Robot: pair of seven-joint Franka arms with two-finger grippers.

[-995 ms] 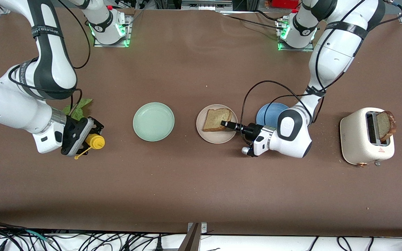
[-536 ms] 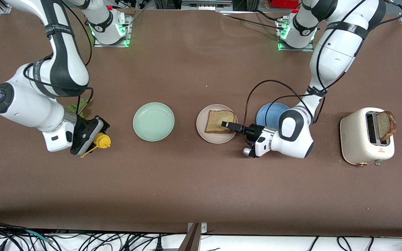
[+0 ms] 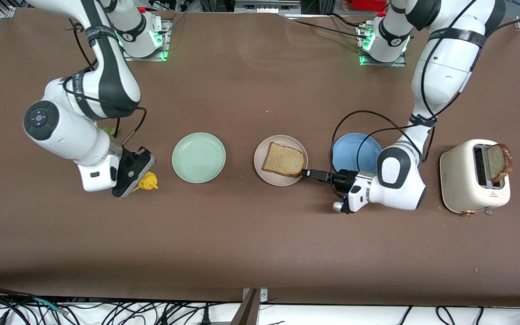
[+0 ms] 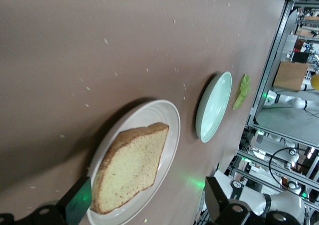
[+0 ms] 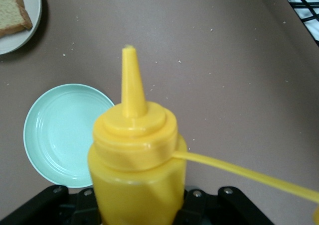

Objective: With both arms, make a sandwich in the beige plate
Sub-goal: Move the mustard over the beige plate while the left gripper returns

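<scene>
A tan bread slice (image 3: 284, 159) lies flat in the beige plate (image 3: 264, 173) at the table's middle. My left gripper (image 3: 315, 174) is open just off the plate's rim, toward the left arm's end. In the left wrist view the bread slice (image 4: 132, 168) and the beige plate's rim (image 4: 169, 120) sit between the spread fingers of the left gripper (image 4: 147, 199). My right gripper (image 3: 136, 180) is shut on a yellow squeeze bottle (image 3: 148, 183), over the table beside the mint-green plate. The bottle (image 5: 134, 160) fills the lower middle of the right wrist view. A green lettuce leaf (image 3: 110, 131) is mostly hidden by the right arm.
A mint-green plate (image 3: 198, 157) sits between the bottle and the beige plate. A blue plate (image 3: 355, 151) lies under the left arm's wrist. A cream toaster (image 3: 470, 180) with a bread slice (image 3: 497, 162) in its slot stands at the left arm's end.
The left gripper opened, let go of the bread slice in the beige plate and drew back off the rim. The right arm carried the yellow bottle toward the mint-green plate.
</scene>
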